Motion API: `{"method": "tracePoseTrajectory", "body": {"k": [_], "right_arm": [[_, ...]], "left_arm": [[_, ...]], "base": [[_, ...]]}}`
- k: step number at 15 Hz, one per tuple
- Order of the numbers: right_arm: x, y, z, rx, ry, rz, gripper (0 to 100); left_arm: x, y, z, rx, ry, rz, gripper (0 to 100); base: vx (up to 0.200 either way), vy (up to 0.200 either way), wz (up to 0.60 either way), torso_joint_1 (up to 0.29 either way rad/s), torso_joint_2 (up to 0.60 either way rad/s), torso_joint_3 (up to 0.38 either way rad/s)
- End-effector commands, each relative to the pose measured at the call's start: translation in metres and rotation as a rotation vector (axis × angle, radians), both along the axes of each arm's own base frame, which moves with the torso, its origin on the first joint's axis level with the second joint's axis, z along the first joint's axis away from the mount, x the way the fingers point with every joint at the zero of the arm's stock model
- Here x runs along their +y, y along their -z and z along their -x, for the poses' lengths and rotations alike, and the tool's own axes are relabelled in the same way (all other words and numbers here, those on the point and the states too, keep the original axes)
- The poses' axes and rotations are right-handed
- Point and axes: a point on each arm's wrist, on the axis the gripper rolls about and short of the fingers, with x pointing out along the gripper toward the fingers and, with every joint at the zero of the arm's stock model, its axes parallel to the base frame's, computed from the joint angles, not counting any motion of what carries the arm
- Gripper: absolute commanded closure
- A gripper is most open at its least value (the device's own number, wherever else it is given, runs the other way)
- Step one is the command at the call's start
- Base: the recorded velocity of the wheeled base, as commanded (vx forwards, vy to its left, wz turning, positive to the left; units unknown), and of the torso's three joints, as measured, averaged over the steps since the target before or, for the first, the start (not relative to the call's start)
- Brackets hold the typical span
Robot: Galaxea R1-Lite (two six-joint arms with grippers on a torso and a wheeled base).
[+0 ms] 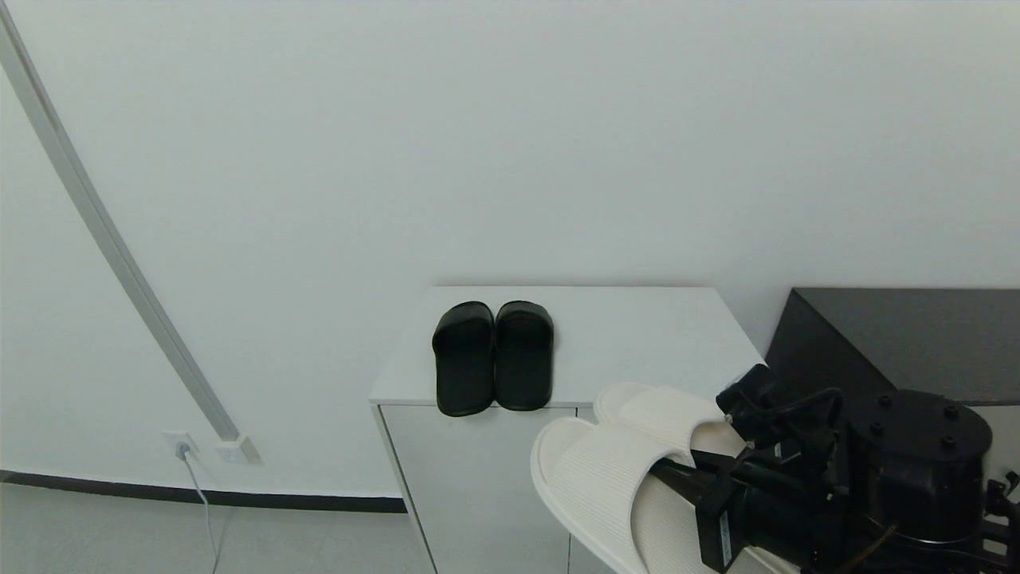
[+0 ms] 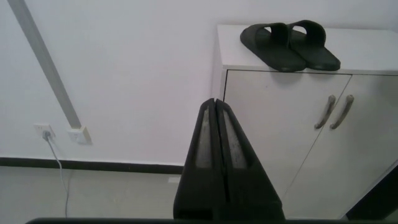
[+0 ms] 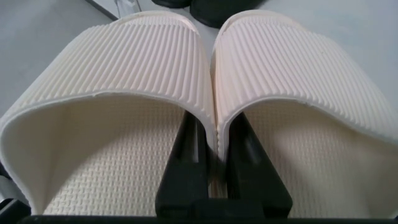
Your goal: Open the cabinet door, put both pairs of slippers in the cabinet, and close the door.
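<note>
Head view: a white cabinet (image 1: 478,478) stands against the wall (image 1: 510,143). A pair of black slippers (image 1: 494,356) lies side by side on its top, on the 9 o'clock half, with the toes toward 12 o'clock and the heels at the front edge. At 4 o'clock from them, off the cabinet and in the air, a pair of white slippers (image 1: 629,470) is carried by the right claw (image 1: 677,478), toes toward 10 o'clock.

Right wrist view: one finger sits inside each white slipper, and the two fingers (image 3: 186,155) pinch the adjoining inner walls together.

Left wrist view: the left claw (image 2: 215,106) has its fingers pressed flat together with nothing between them, well apart from the cabinet. Both doors (image 2: 273,124) are closed, with two upright handles (image 2: 334,112) just beside each other at the seam.

A wall socket (image 1: 180,444) with a cable (image 1: 203,502) lies at 8 o'clock from the cabinet. A dark unit (image 1: 900,335) stands at its 3 o'clock side.
</note>
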Motion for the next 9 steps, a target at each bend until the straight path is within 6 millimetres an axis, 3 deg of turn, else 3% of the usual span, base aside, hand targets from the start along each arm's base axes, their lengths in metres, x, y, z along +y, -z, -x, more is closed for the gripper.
{"method": "tracePoseTrajectory", "body": {"k": [1, 4, 5, 9], "right_arm": [[0.0001, 0.001, 0.0002, 0.003, -0.001, 0.003, 100], [0.0004, 0.0017, 0.0005, 0.005, -0.002, 0.005, 100], [0.0004, 0.0017, 0.0005, 0.001, -0.004, 0.01, 100], [-0.0004, 0.0024, 0.0011, -0.007, -0.007, 0.022, 100]], "left_arm": [[0.0, 0.0, -0.0001, 0.001, 0.002, -0.001, 100], [-0.0001, -0.0003, 0.0, 0.001, 0.003, 0.001, 100], [-0.0001, -0.0003, 0.0, 0.001, 0.003, 0.001, 0], [-0.0001, -0.0003, 0.0, 0.001, 0.003, -0.001, 0]], "base": [[0.0, 0.0, 0.0, -0.149, 0.36, 0.198], [0.0, 0.0, 0.0, -0.165, 0.37, 0.204], [0.0, 0.0, 0.0, -0.168, 0.37, 0.207], [0.0, 0.0, 0.0, -0.17, 0.4, 0.223]]}}
